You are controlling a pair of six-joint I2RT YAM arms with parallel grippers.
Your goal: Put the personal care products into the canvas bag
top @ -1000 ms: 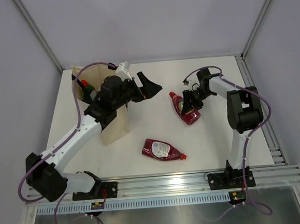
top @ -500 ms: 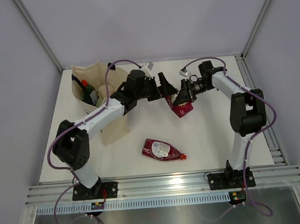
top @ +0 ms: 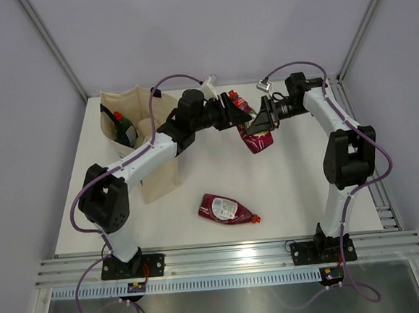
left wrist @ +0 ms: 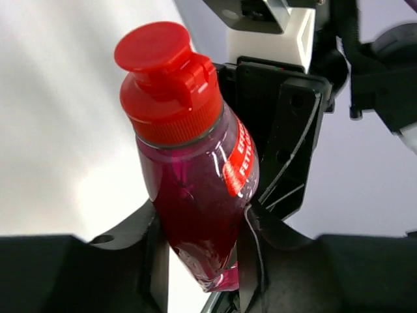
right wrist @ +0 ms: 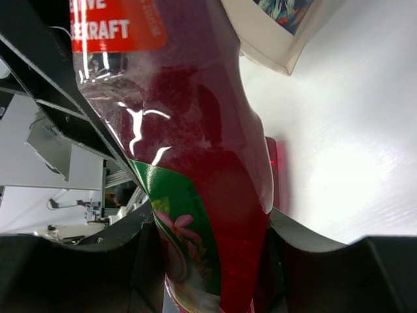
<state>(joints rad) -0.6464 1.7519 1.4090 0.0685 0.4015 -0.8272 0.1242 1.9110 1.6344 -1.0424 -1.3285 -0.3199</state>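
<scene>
Gripping one dark red bottle (top: 256, 140) from both sides, the left gripper (top: 233, 113) and right gripper (top: 260, 120) hold it above the counter (top: 299, 186) at 12 o'clock, both sets of jaws clamped on it. The canvas bag (top: 164, 178) stands at 9 o'clock; a second red bottle (top: 226, 207) lies at 6.

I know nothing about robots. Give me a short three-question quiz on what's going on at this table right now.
1. True or false: only one gripper grips the raised dark red bottle.
2. Where is the second dark red bottle? A) inside the canvas bag B) lying on the table C) standing upright on a shelf
3. Fill in: the green bottle showing inside the bag has a ___ cap.

Key: 1. False; the left gripper and the right gripper both grip it. 2. B. 3. red.
</scene>
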